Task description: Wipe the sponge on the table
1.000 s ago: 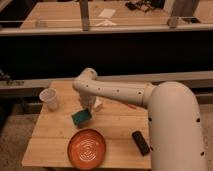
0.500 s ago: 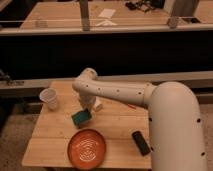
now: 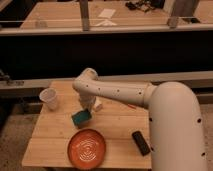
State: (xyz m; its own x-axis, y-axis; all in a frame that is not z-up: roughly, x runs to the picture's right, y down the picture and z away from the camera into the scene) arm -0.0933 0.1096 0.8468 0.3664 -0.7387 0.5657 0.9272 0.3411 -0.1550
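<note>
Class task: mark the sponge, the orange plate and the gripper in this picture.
sponge (image 3: 81, 117), camera view, its teal top face.
orange plate (image 3: 87, 148), camera view, its ridged middle.
gripper (image 3: 90, 106), camera view, its lower end, at the sponge's far edge.

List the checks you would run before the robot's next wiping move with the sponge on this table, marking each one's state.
1. Gripper at the sponge: ok, just above its far edge.
2. Sponge on the table: ok.
3. Hold on the sponge: cannot tell.
4. Room toward the orange plate: not ok, it lies close to the sponge.
5. Cup apart from the sponge: ok, upright at the table's left.
</note>
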